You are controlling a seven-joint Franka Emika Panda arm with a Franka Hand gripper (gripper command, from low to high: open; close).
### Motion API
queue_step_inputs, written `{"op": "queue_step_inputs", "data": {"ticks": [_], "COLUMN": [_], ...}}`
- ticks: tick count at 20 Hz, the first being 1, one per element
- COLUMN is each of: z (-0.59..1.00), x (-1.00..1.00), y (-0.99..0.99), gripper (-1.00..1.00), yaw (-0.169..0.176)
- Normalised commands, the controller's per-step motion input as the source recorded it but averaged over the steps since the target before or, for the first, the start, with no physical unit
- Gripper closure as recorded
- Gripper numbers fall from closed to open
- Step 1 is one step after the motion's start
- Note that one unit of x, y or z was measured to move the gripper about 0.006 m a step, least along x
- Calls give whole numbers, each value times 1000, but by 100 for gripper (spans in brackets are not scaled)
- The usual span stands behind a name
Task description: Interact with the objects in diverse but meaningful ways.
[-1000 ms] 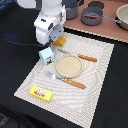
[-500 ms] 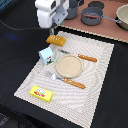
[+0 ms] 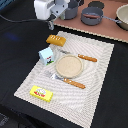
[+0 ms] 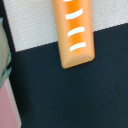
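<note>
Gripper [image 3: 50,23] hangs at the exterior view's upper left, above the orange ridged bread loaf [image 3: 56,40]; its jaws are open. The wrist view shows the loaf's [image 4: 75,30] white slash marks.

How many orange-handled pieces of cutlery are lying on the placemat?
2. The knife lies beside the plate on its far side; the fork lies on its near side. None seems hidden.
</note>
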Motion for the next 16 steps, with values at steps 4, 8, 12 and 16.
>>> {"op": "queue_step_inputs", "data": {"ticks": [4, 8, 12, 16], "z": [-1, 0, 31, 84], "x": [93, 165, 360, 484], "y": [-879, -880, -806, -702], "gripper": [-100, -100, -100, -100], "yaw": [-50, -42, -43, -59]}}
